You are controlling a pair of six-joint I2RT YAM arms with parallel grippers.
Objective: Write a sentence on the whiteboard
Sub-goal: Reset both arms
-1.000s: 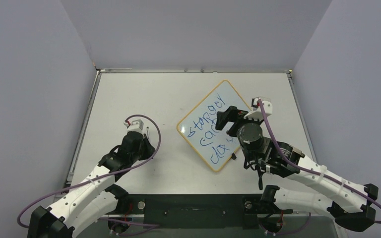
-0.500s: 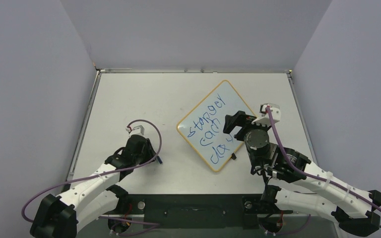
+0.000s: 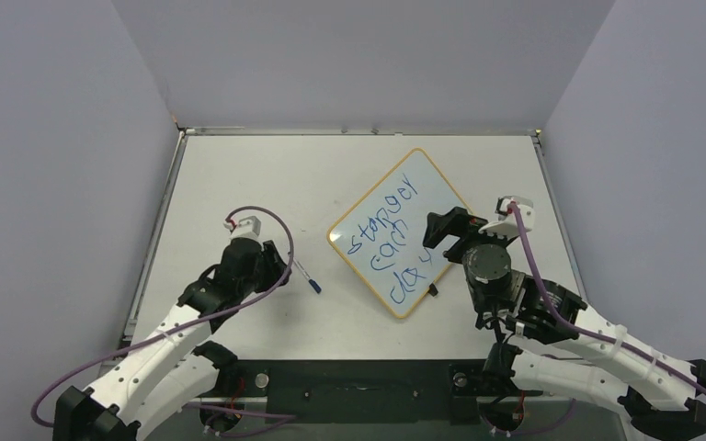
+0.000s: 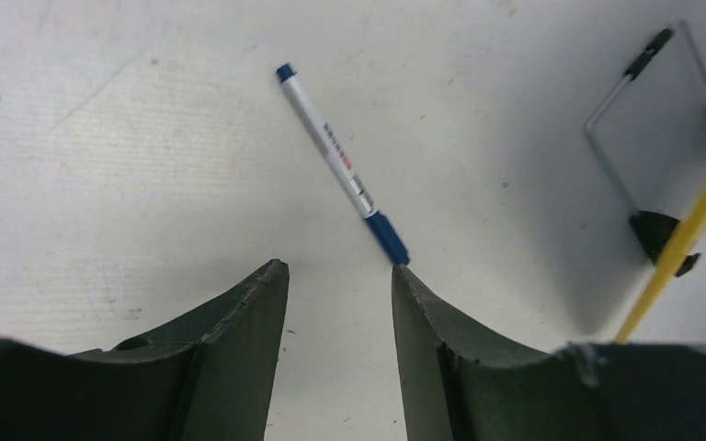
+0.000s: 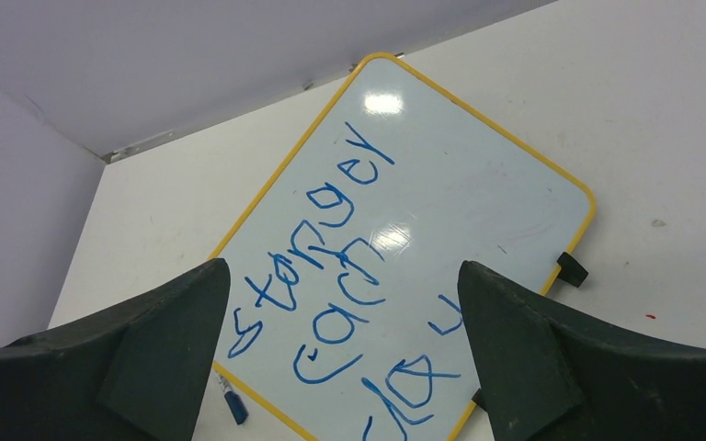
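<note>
Left jaws, right jaws: open, empty. Marker [image 4: 340, 161] lies loose on counter [image 4: 101, 138]; a left-arm nudge could roll it away.

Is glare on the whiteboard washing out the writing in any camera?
Right wrist view: two bright spots on the whiteboard, the sentence legible. Top view: one small glint at its left corner, text clear. Left wrist view: board edge-on, no glare.

One whiteboard [image 3: 432, 197], one marker [image 3: 305, 276], one sentence [image 3: 388, 248], two pincers: left pincer [image 4: 338, 268], right pincer [image 5: 342, 266].
</note>
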